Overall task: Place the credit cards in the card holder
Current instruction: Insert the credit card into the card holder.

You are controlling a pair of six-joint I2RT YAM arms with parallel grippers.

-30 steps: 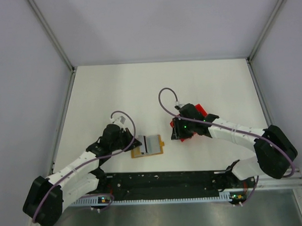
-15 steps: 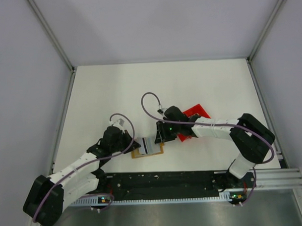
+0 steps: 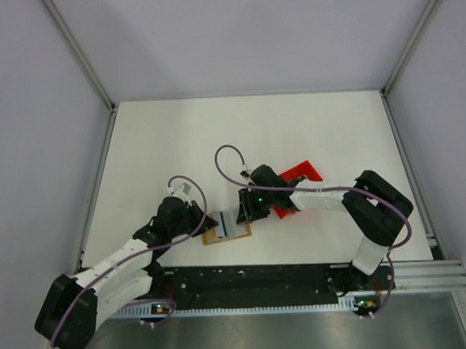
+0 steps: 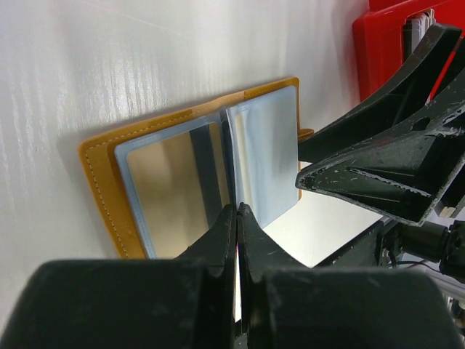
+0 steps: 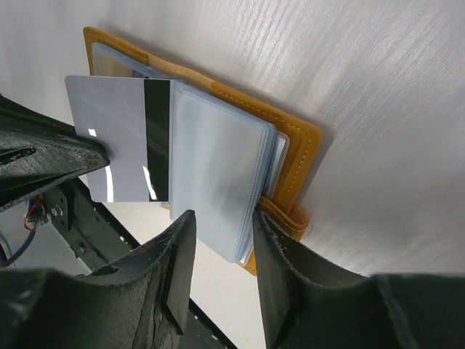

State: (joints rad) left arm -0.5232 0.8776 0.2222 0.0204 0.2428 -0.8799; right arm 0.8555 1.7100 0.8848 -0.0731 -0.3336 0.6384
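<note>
Right gripper (image 5: 220,225) newly over wallet (image 5: 299,160), half-open

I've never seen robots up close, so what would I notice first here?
Probably the open orange card holder lying on the white table between the two arms, its clear sleeves fanned out. The left pincer is shut on a grey card with a dark stripe at the holder's sleeves, while the right pincer hovers open just above. A red tray sits farther back.
</note>
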